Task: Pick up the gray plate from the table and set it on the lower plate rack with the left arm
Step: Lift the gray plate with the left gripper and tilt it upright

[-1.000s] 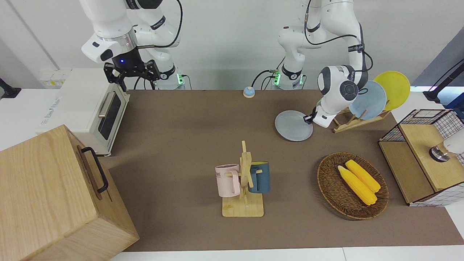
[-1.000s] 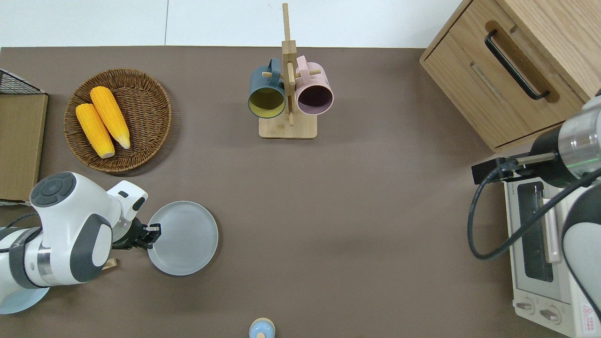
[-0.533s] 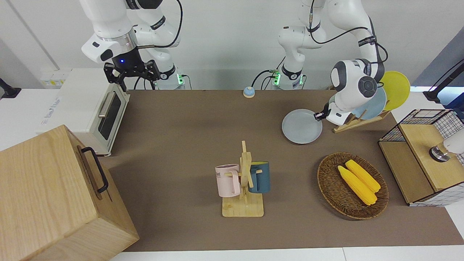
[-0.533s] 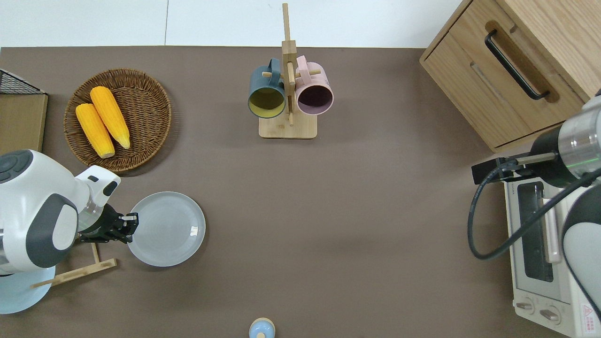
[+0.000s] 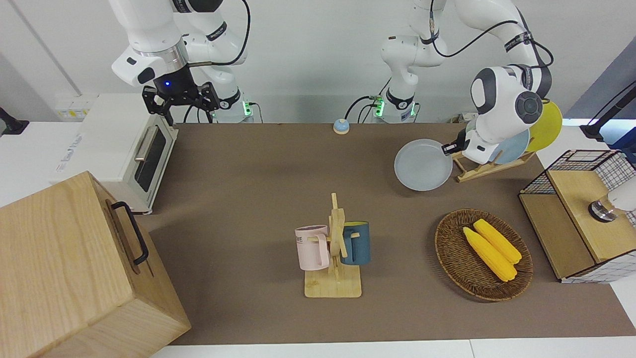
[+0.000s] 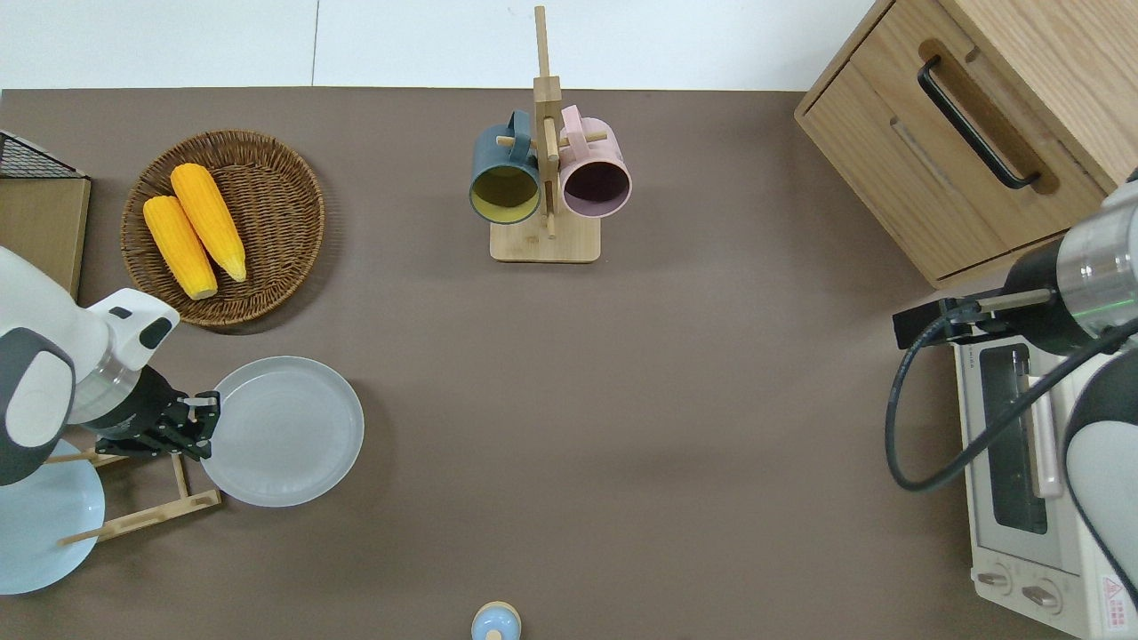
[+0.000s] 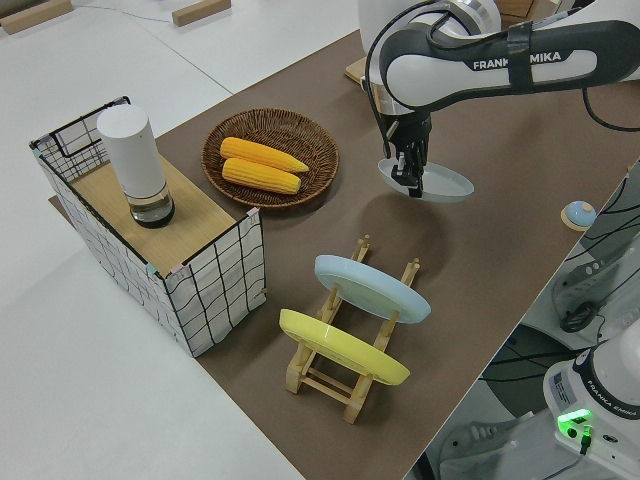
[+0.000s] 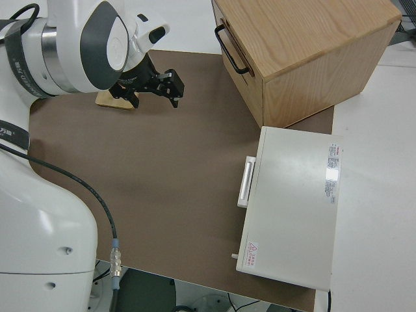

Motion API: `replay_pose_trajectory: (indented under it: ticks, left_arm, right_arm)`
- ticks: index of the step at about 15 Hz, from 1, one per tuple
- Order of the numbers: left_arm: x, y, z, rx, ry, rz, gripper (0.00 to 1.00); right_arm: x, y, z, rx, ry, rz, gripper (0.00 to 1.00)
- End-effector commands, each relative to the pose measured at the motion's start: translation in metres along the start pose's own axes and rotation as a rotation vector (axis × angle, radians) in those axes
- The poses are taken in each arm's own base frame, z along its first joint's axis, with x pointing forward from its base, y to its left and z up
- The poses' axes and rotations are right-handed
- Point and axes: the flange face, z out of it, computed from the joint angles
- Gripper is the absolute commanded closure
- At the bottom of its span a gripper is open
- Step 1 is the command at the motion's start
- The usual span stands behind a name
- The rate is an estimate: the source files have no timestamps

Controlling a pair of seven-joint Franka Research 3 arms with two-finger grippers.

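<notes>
My left gripper [image 6: 197, 425] is shut on the rim of the gray plate [image 6: 289, 431] and holds it nearly level above the table [image 5: 258, 164]. The held plate [image 5: 423, 165] hangs just beside the lower plate rack [image 5: 477, 174], toward the table's middle. The left side view shows the gripper [image 7: 410, 180] pinching the plate [image 7: 445, 183] in the air. The light-wood rack [image 7: 325, 382] holds a light-blue plate [image 7: 370, 287] and a yellow plate [image 7: 340, 345]; its slot nearest the held plate is free. My right arm is parked, its gripper [image 8: 170, 88] open.
A wicker basket [image 6: 267, 178] with two corn cobs lies farther from the robots than the held plate. A mug stand [image 6: 544, 240] with two mugs stands mid-table. A wire crate [image 7: 215, 275] sits at the left arm's end. A toaster oven [image 5: 124, 149] and wooden box [image 5: 64, 268] occupy the right arm's end.
My left gripper has lifted the gray plate off the table and carried it toward the left arm's end, up to the rack. The right arm has not moved.
</notes>
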Motion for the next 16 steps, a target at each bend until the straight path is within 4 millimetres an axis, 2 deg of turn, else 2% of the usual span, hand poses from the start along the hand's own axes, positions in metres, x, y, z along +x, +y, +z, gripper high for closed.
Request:
replay_pose_trajectory:
  ticks: [1, 3, 6, 10, 16]
  left_arm:
    - [-0.003, -0.015, -0.032, 0.037, 0.007, -0.018, 1.00]
    - [-0.007, -0.014, -0.041, 0.139, 0.043, -0.014, 1.00]
    - [-0.011, -0.011, -0.049, 0.196, 0.056, -0.023, 1.00]
    - [-0.017, -0.006, -0.055, 0.326, 0.061, -0.037, 1.00]
    - [-0.027, -0.014, -0.067, 0.550, 0.051, -0.056, 1.00]
  right_arm:
    - [-0.002, 0.001, -0.004, -0.002, -0.004, 0.014, 0.017]
    - [-0.002, 0.002, -0.004, -0.002, -0.003, 0.016, 0.017]
    - [-0.002, 0.002, -0.004, -0.002, -0.003, 0.016, 0.017]
    - [-0.002, 0.002, -0.004, -0.002, -0.001, 0.016, 0.017]
    - [-0.002, 0.002, -0.004, -0.002, -0.003, 0.016, 0.017]
